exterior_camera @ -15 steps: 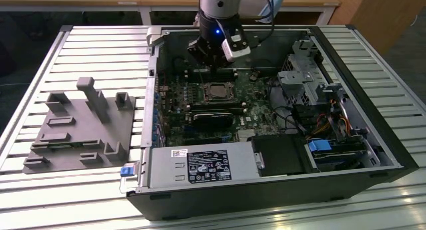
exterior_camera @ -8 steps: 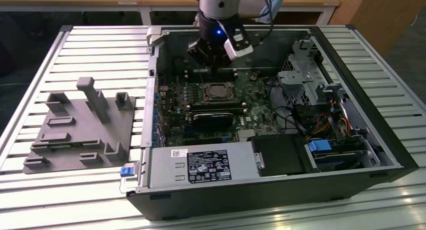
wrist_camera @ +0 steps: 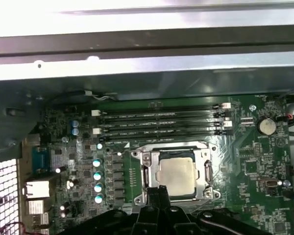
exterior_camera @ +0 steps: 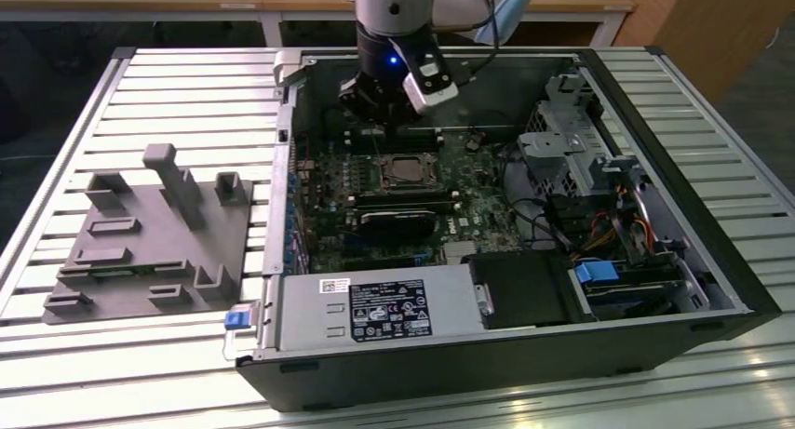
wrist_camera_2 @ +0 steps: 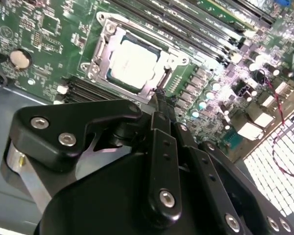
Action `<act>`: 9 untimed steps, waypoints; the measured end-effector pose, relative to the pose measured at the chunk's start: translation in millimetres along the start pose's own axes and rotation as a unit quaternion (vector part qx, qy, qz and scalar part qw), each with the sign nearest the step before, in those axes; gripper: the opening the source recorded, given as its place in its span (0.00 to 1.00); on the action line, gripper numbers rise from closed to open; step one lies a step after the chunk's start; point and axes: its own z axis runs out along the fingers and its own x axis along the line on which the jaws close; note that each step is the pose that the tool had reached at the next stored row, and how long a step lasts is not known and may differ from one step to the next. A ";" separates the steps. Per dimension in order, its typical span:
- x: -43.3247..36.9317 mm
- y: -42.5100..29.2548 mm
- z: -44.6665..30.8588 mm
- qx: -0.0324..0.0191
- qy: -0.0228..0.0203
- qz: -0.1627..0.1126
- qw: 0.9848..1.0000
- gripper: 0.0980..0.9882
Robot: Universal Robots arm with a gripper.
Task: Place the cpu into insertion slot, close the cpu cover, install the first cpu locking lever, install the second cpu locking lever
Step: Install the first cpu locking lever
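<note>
First wrist view: cpu (wrist_camera: 176,175) lying flat in the socket, cpu cover (wrist_camera: 205,172) down around it, gripper (wrist_camera: 159,189) with fingertips pressed together just at the cover's edge. Exterior view: arm (exterior_camera: 395,20) low inside the open computer case (exterior_camera: 497,364).

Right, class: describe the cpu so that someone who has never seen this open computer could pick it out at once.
Look inside the open computer case, at the green motherboard. Beside the long black memory slots sits a silvery cpu cover frame. The cpu is the flat, pale metal square in its window, the only smooth plain face there.
</note>
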 end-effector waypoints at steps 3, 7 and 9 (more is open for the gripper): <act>2.2 1.0 0.8 0.000 0.000 -0.004 1.000 0.01; 7.1 1.8 2.9 -0.001 0.001 -0.010 1.000 0.01; 9.6 2.0 4.1 -0.001 0.001 -0.011 1.000 0.01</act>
